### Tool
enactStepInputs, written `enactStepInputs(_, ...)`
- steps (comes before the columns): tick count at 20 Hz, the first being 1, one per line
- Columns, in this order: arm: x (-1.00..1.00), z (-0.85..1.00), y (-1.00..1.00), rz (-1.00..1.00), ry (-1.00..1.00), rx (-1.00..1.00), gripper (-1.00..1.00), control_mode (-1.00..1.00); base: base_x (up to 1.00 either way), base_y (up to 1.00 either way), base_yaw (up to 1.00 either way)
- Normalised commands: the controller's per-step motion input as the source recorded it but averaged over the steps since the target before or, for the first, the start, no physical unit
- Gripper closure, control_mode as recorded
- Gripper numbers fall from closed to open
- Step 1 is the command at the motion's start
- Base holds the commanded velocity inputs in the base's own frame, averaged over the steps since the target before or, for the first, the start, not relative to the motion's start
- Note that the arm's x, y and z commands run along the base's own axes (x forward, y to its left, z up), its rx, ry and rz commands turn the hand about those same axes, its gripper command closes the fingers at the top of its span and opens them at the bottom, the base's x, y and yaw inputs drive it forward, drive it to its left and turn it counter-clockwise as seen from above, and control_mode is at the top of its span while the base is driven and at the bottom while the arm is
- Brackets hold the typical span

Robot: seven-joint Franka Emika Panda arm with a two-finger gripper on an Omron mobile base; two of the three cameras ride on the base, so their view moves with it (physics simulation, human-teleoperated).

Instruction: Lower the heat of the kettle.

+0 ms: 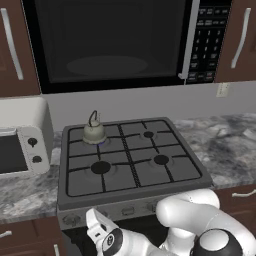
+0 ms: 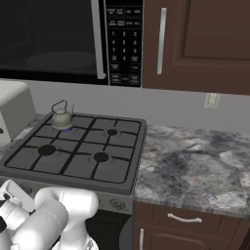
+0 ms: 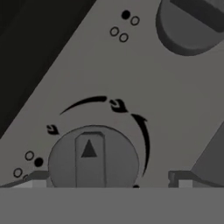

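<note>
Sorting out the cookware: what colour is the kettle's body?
Pale grey-beige, with a thin dark wire handle; the kettle shows best in the left base view.

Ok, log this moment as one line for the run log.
kettle on rear-left burner, flame lit | pincer at stove knob, fingers either side | knob not yet turned

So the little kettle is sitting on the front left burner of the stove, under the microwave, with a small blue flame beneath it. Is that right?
Not quite. The kettle sits on the back left burner of the stove, not the front left one, as the left base view shows. The rest holds: it is below the microwave, and a small blue flame shows at its base in the right base view.
</note>
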Motion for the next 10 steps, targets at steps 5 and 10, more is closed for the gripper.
enactStepInputs(5,0.00,-0.26,0.00,0.04,-0.01,0.00,-1.00,-1.00,0.00,0.00,0.00)
enactStepInputs(10,0.00,-0.36,0.00,0.05,-0.05,0.00,-1.00,-1.00,0.00,0.00,0.00)
